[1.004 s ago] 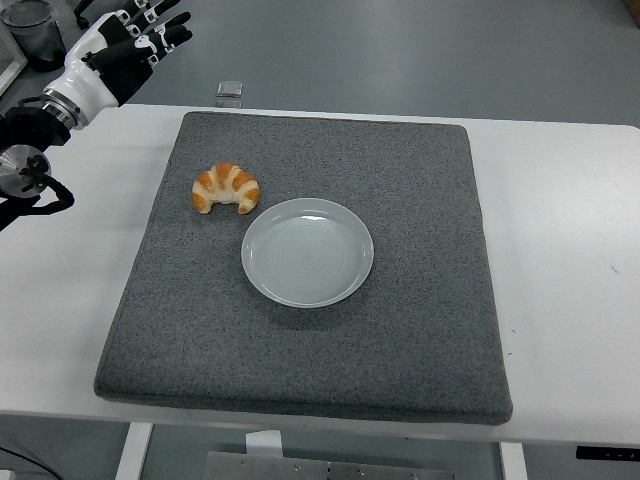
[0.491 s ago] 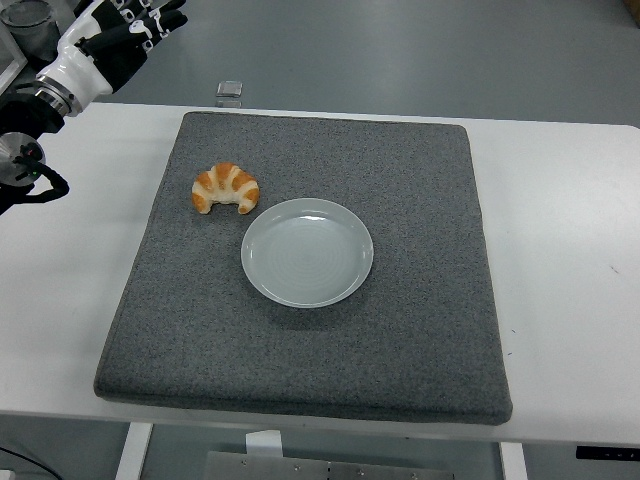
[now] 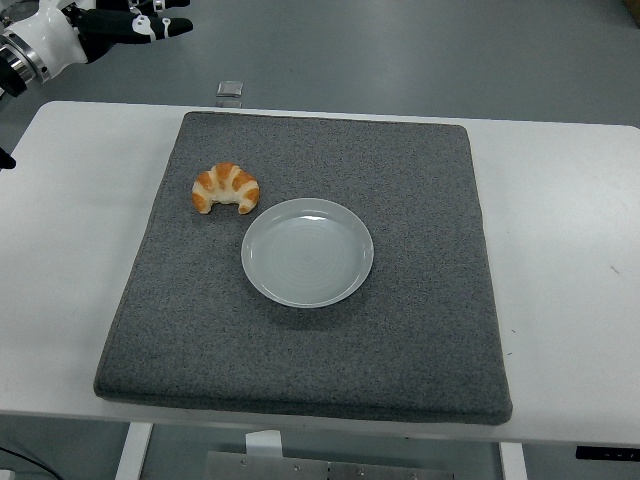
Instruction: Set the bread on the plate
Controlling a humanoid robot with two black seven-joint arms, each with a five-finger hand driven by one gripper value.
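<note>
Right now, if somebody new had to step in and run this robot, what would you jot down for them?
Left hand: empty, fingers spread, up at the far left corner beyond the table. Right hand: not in view.
Bread: a croissant lying on the grey mat, just off the plate's far left rim.
Plate: empty, mid-mat.
Done: nothing yet.
Left: grasp the bread and set it on the plate.

A golden-orange crescent bread roll (image 3: 226,188) carries paler cream stripes across its back. The round ceramic plate (image 3: 307,252) is pale grey-blue, with faint concentric rings and a white glint near its far rim. The square foam mat (image 3: 420,330) is speckled charcoal grey. The desk (image 3: 570,260) is plain white. The left hand (image 3: 120,24) is black with white patches.
</note>
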